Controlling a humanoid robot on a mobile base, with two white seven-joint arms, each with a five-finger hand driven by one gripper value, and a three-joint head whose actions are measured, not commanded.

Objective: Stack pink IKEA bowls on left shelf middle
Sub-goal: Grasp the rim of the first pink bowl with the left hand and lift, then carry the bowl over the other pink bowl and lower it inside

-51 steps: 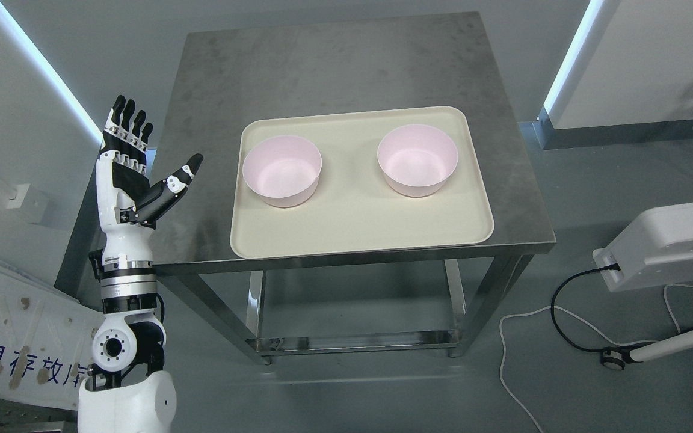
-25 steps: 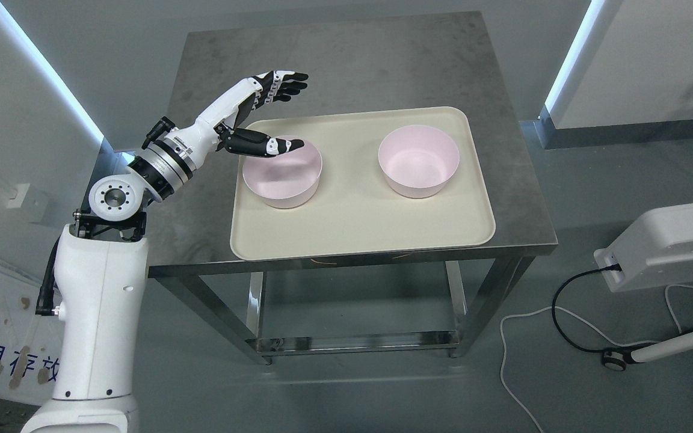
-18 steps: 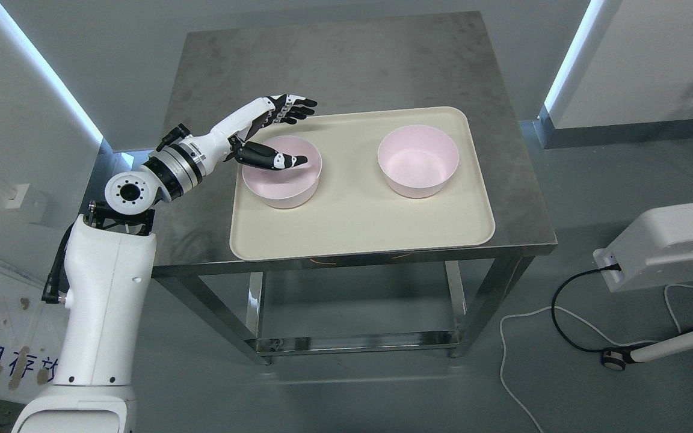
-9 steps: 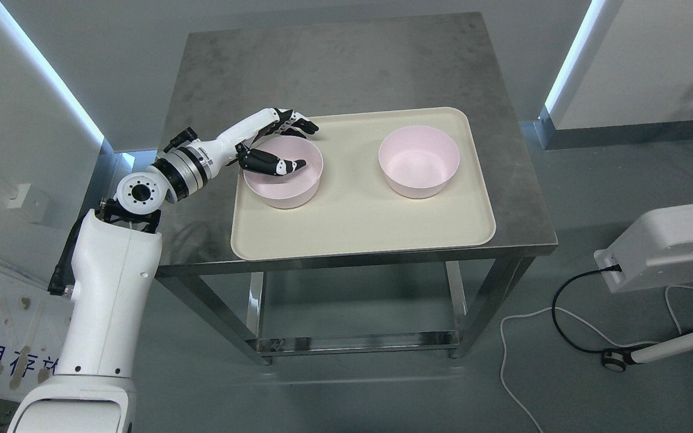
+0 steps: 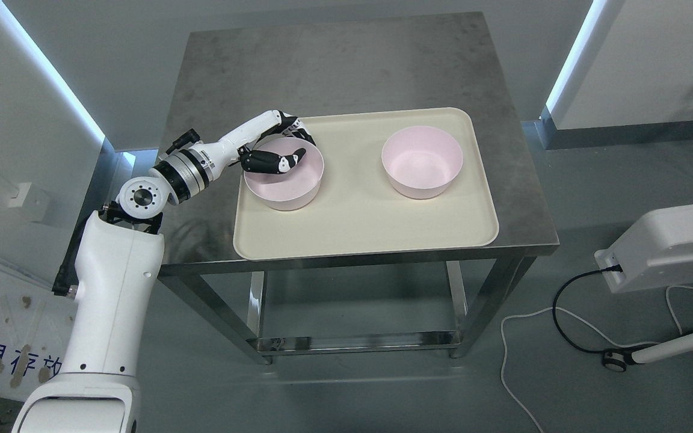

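left hand (image 5: 279,147) pinching left pink bowl (image 5: 284,179) rim, tray (image 5: 358,222)

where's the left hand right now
In the head view, the left hand straddles the far rim of the left pink bowl on the cream tray.

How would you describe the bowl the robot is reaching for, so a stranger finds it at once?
On the steel table lies a cream tray holding two pink bowls. It is the left bowl; unlike the right bowl, the left hand pinches its rim.

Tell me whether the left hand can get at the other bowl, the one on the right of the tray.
Probably yes: nothing stands between the left hand, now at the near bowl's rim, and the right bowl, though it looks a long stretch.
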